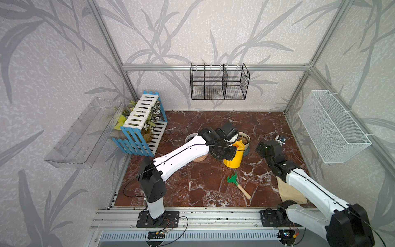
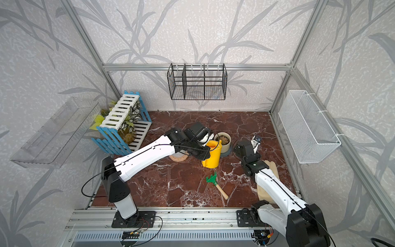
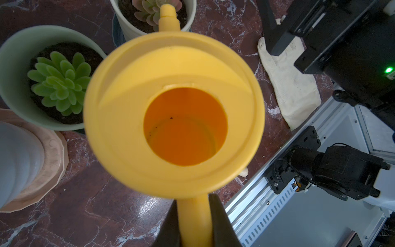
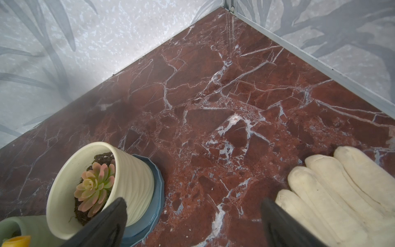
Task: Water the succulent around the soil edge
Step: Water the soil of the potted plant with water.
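Observation:
My left gripper is shut on the handle of a yellow watering can, which hangs almost upright with its open top towards the wrist camera. Its spout reaches over the near rim of a cream ribbed pot that holds a pink-green succulent in dark soil on a blue saucer. Both top views show the can beside that pot. My right gripper hangs open and empty just right of the pot.
A pale green pot with a green succulent stands left of the can, beside a terracotta saucer. A green rake lies in front. A cream glove lies under the right arm. A blue-white fence crate stands back left.

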{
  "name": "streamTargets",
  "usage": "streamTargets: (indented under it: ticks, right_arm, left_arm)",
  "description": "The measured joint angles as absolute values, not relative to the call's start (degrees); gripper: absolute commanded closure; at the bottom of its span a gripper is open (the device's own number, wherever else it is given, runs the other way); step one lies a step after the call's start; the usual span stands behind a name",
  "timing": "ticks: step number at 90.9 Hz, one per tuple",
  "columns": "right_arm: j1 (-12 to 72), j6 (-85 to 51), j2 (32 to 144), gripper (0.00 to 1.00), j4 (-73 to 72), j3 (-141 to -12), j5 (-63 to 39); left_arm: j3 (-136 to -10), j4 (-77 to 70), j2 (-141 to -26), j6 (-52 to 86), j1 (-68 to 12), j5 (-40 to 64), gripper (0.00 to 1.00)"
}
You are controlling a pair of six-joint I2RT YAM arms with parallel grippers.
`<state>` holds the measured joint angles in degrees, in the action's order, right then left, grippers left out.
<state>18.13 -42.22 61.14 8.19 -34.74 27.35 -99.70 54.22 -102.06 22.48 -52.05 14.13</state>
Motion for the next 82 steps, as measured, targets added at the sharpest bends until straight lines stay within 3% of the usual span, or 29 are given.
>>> streamTargets:
  ticks: [82]
  right_arm:
    - [18.09,-42.22,61.14,0.01,8.23,-34.74,27.38]
  left_arm:
    - [-104.92,53.19,-108.75,20.23,-52.47,16.84,1.00]
